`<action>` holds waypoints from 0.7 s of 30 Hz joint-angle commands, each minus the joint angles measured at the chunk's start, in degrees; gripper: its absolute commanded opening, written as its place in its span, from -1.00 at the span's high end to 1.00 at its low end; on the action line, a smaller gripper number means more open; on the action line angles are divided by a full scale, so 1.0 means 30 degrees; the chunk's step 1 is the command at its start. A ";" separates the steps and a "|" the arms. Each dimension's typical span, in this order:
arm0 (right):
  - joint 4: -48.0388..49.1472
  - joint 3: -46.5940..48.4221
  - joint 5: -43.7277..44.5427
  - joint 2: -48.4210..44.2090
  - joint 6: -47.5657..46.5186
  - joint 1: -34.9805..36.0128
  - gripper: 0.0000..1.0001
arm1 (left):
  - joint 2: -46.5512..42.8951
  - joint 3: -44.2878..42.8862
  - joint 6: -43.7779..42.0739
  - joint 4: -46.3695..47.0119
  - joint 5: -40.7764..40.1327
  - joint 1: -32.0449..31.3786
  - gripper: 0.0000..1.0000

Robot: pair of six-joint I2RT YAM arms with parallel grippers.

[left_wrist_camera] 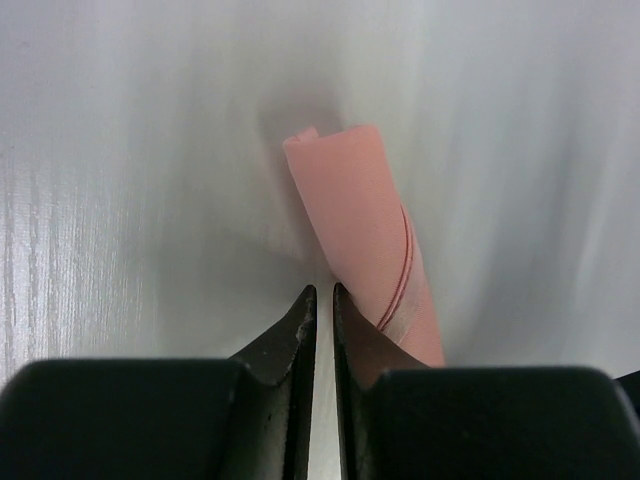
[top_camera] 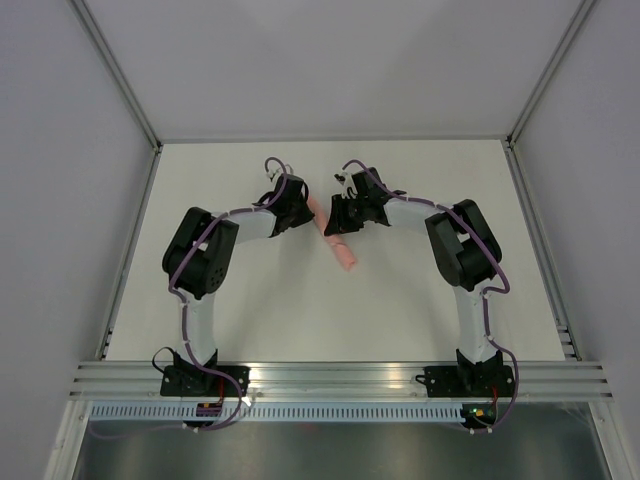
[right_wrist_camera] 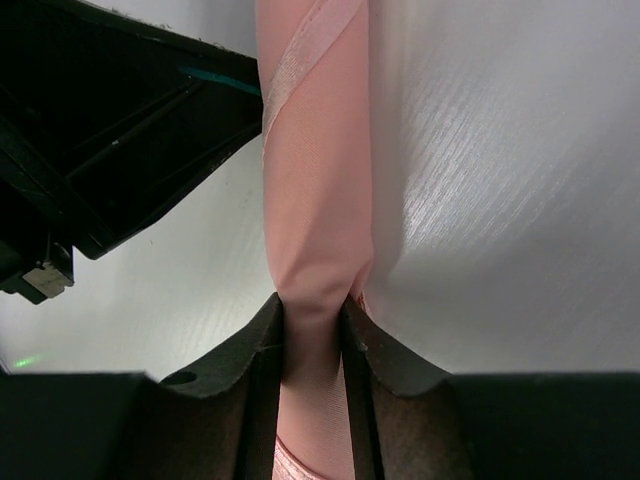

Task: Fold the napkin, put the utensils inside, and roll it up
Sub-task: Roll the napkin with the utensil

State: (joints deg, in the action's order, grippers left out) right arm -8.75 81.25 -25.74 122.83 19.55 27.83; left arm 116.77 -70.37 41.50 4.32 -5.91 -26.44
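- The napkin [top_camera: 340, 250] lies as a slim pink tube, slanting across the middle of the bench [top_camera: 400, 310] between the two wrists. The rolling looks all but done.
- No utensil shows in any view, so I cannot tell whether it sits inside the roll.
- The right gripper [right_wrist_camera: 313, 305], low in the centre of its wrist view, has its jaws pinched on the tube. The cloth creases inward where they bite.
- The left gripper [left_wrist_camera: 323, 292] has its jaws almost together, with only a thin slit between them and nothing in it. The tube lies just right of the slit and runs up to the middle of that frame.
- The step in hand appears to be settling the finished roll. The hem winds round the tube as a spiral, and that loose edge should end up underneath so the roll does not spring open.
- The right pinch wants to be firm without dragging the tube sideways. A straight lift on release would spare the layers.
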 commanded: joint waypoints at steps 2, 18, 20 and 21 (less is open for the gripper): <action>-0.3146 -0.0747 0.1694 0.0923 -0.0921 -0.0020 0.22 | 0.0686 -0.0713 -0.0765 -0.0882 -0.0021 -0.0094 0.70; -0.4230 0.0366 0.0845 0.0924 -0.1420 -0.0196 0.00 | 0.0920 -0.1212 -0.0999 -0.1205 -0.0080 -0.0329 0.70; -0.4317 0.0542 0.0670 0.0865 -0.1449 -0.0225 -0.05 | 0.0949 -0.1212 -0.0971 -0.1234 -0.0109 -0.0328 0.70; -0.4347 0.0659 0.0524 0.0836 -0.1478 -0.0255 -0.06 | 0.0949 -0.1212 -0.0941 -0.1263 -0.0109 -0.0329 0.70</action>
State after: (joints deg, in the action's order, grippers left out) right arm -13.06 83.44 -27.20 122.63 16.08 27.81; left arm 118.21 -72.82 40.86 3.09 -5.89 -27.09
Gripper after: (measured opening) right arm 0.521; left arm 0.152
